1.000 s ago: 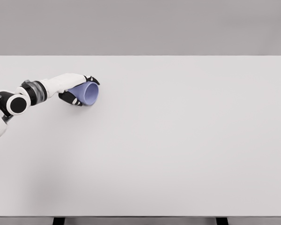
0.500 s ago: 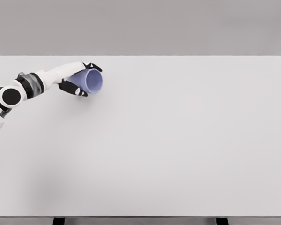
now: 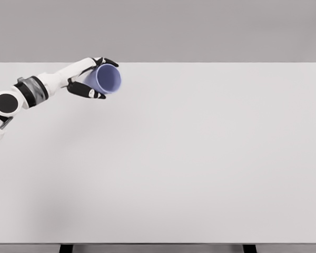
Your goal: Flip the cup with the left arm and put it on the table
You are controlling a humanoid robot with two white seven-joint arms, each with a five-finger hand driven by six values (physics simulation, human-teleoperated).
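Note:
A light blue-violet cup [image 3: 107, 79] hangs above the far left part of the white table [image 3: 189, 158], lying on its side with its open mouth turned toward me and to the right. My left hand [image 3: 97, 78] is shut on the cup, black fingers wrapped over its top and under its lower side. The white left arm [image 3: 37, 89] comes in from the left edge. The cup's base is hidden behind the hand. The right arm is out of view.
The table's far edge [image 3: 158, 62] runs just behind the raised cup, with a plain grey wall beyond. Two dark table legs [image 3: 66, 248] show at the front edge.
The left hand has lifted the cup up and slightly right, off the table. The cup's mouth has swung round to face me more fully.

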